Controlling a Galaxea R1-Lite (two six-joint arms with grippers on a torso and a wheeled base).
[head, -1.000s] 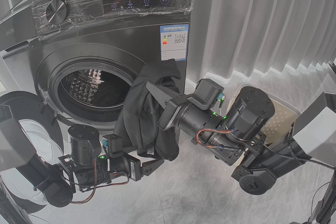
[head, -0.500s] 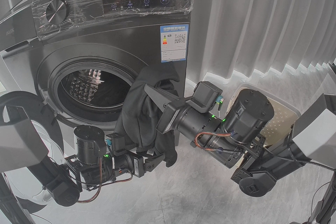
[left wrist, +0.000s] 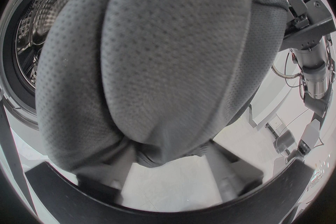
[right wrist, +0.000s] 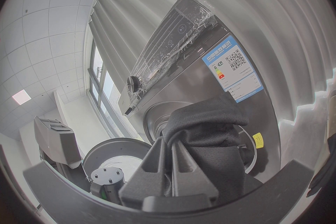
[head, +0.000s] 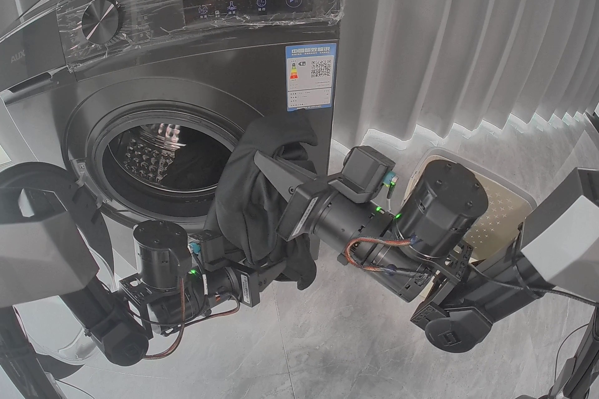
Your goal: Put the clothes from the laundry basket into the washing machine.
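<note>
**Operator:** State of the right gripper (head: 262,160)?

**Technician:** Closed narrow on the upper fold of the black mesh-knit garment (head: 249,201). The garment hangs from it in front of the dark grey front-loading washing machine (head: 187,63). The round drum opening (head: 165,160) lies just past the fingertips, to the robot's left, and is uncovered. The cloth's edge overlaps the opening's near rim.

**Operator:** And the left gripper (head: 274,272)?

**Technician:** It sits directly below the right gripper, under the hem. Its jaws stand wide, with the lowest bunch of cloth between them. Whether the pads touch the cloth cannot be told.

**Operator:** What room is there for movement?

**Technician:** The grey tiled floor (head: 331,344) below both grippers is open. The white plastic laundry basket (head: 508,204) stands behind the right gripper, past its wrist and near the white pleated curtain (head: 468,26).

**Operator:** What differs between the views?

**Technician:**
- **Right wrist view:** the cloth is pinched between the two fingers (right wrist: 189,172). The round machine door (right wrist: 117,144) is swung open below the drum opening.
- **Left wrist view:** the garment's mesh (left wrist: 168,53) is close up, with the perforated steel drum wall (left wrist: 31,25) beside it.
- **Head view:** the basket is visible here.
</note>
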